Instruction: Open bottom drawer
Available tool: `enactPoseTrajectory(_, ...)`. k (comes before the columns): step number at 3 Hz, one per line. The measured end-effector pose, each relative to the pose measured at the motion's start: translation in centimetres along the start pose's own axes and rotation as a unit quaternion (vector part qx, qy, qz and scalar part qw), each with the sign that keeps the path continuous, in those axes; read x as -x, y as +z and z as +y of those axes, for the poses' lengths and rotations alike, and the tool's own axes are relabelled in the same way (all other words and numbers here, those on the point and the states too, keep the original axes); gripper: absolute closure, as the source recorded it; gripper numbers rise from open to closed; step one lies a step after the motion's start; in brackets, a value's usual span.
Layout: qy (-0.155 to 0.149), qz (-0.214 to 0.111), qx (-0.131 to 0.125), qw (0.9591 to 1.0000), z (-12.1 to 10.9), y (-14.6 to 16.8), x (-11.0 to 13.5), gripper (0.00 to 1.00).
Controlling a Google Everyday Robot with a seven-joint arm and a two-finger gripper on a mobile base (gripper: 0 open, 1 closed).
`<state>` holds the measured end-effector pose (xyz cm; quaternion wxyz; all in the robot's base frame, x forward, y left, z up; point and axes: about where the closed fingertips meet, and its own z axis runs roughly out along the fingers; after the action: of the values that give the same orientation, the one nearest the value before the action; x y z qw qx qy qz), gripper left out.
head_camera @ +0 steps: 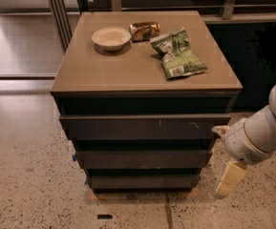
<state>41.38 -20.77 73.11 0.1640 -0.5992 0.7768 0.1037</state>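
Observation:
The bottom drawer [144, 181] is the lowest and narrowest of three dark grey-brown, handle-less fronts of the tan-topped cabinet [104, 70]. It sits flush, as do the middle front [142, 159] and the scratched top front [142, 128]. My gripper [227, 181] hangs from the white arm [259, 132] at the right of the cabinet, just beyond its lower right corner, pointing down toward the floor and apart from the drawer.
On the cabinet top lie a cream bowl [111, 37], a crushed can [144, 30] and a green snack bag [178, 56]. A speckled floor surrounds the cabinet. Metal legs [56, 13] stand behind left; a dark cabinet [261, 61] is at the right.

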Motion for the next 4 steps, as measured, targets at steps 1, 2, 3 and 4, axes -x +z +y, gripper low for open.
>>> enactPoseTrajectory(1,-0.017,-0.002,0.002,0.9998,0.6,5.8,-2.7,0.0)
enactPoseTrajectory(2,-0.029,-0.038,0.0,0.9988,-0.6,13.7,-3.8,0.0)
enactPoseTrajectory(3,-0.029,-0.078,0.01,0.9965,-2.9,20.7,-4.1,0.0)
enactPoseTrajectory(4,-0.008,-0.106,0.047,0.9933,-3.5,27.7,-4.8,0.0)
